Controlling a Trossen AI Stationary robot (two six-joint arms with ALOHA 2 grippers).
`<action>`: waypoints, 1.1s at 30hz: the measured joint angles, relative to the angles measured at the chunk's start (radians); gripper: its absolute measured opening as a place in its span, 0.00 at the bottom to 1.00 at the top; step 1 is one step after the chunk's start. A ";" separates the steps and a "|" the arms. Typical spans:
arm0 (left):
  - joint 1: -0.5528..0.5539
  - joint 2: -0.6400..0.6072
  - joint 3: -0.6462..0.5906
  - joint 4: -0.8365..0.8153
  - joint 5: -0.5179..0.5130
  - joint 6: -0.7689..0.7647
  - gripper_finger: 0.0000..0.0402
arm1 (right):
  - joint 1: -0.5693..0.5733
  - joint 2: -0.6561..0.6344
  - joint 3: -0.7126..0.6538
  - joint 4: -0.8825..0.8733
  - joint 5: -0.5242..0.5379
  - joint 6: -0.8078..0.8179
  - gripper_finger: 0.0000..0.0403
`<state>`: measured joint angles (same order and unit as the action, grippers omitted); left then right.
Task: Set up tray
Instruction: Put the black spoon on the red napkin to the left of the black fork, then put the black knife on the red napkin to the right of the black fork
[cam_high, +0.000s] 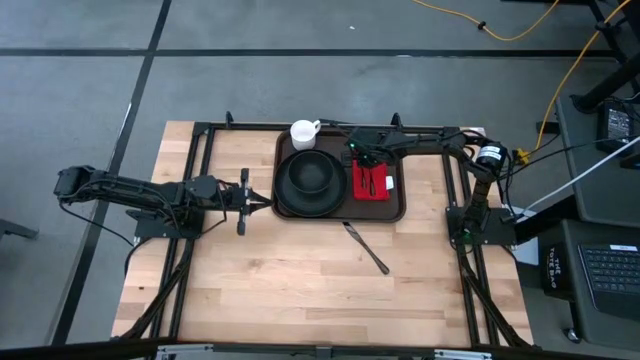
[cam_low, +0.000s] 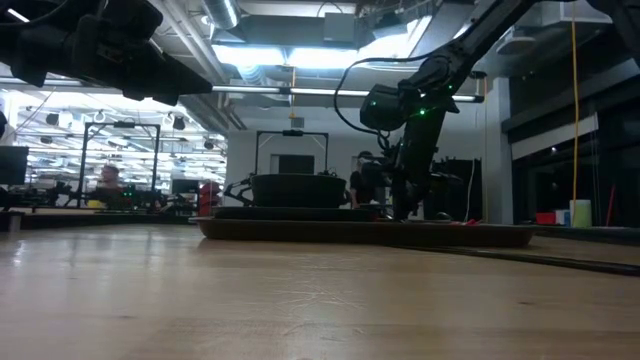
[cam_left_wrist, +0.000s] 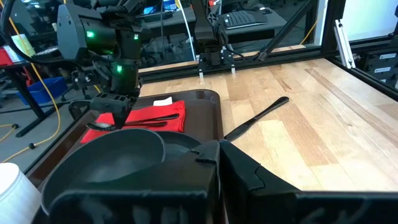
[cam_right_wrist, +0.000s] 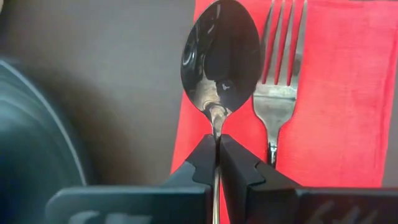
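Brown tray (cam_high: 284, 150) x1 | spoon (cam_right_wrist: 219, 59) x1, R end effector (cam_right_wrist: 217, 152) grasping | L end effector (cam_high: 262, 203) clenched, empty

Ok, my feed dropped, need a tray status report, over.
Right gripper shut on spoon, over red napkin beside fork. Left gripper shut, idle beside tray. Knife lying off tray.

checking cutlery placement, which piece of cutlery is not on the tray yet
The knife: it lies on the bare table in front of the tray, while spoon and fork sit on the red napkin.
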<state>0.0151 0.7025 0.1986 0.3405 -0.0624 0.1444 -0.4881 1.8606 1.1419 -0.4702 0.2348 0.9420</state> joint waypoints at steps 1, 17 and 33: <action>0.000 0.000 0.000 0.000 0.000 0.000 0.01 | 0.000 0.000 0.000 0.001 0.000 0.002 0.04; 0.000 0.000 0.000 0.000 0.000 0.000 0.01 | 0.000 0.000 0.000 0.000 0.000 0.023 0.04; 0.000 0.000 0.000 0.000 0.000 -0.002 0.00 | 0.000 0.000 0.000 -0.001 0.000 0.024 0.12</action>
<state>0.0151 0.7025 0.1986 0.3403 -0.0624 0.1425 -0.4881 1.8606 1.1419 -0.4708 0.2348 0.9657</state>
